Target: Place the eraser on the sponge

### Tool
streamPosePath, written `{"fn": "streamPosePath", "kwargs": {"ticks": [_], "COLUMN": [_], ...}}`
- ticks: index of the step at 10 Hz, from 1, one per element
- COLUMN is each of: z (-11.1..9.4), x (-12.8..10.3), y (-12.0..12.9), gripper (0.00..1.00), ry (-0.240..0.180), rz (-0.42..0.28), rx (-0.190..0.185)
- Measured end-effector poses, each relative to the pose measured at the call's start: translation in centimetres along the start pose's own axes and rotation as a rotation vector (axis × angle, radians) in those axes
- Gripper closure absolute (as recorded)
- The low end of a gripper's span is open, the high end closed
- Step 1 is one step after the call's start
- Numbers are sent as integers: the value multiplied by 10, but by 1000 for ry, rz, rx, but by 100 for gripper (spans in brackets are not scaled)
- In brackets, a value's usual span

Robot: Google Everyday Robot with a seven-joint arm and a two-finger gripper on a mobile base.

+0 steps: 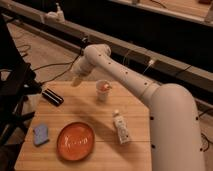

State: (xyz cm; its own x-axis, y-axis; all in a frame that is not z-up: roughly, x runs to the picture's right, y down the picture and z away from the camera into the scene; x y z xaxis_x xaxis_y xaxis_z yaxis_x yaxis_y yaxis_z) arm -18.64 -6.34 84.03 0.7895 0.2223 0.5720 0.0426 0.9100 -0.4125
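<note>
Black eraser lies flat at far left, near the hovering hand; light-blue sponge lies apart, near-left corner.

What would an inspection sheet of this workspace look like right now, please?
Surface: wooden table, things spread apart.
Job's things: eraser lying flat near the far edge; sponge near the front corner, apart from it, nothing on it.
Clutter: orange plate beside the sponge; cup upright; white tube lying flat.
Grippers: tool open, empty, in the air between eraser and cup.
Cables: cables on the floor behind the table.
Surroundings: dark stand beside the table; long rail behind.
</note>
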Motion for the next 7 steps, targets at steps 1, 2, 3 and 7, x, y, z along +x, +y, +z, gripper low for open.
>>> {"fn": "streamPosePath", "kwargs": {"ticks": [1, 2, 3, 7], "z": [14, 33, 53, 101], "x": [-5, -12, -17, -30], "y": [2, 4, 9, 29], "gripper": [38, 38, 38, 38], "ry": [-12, -29, -44, -110], "rz": [1, 7, 18, 72], "rx": [-17, -42, -74, -177]}}
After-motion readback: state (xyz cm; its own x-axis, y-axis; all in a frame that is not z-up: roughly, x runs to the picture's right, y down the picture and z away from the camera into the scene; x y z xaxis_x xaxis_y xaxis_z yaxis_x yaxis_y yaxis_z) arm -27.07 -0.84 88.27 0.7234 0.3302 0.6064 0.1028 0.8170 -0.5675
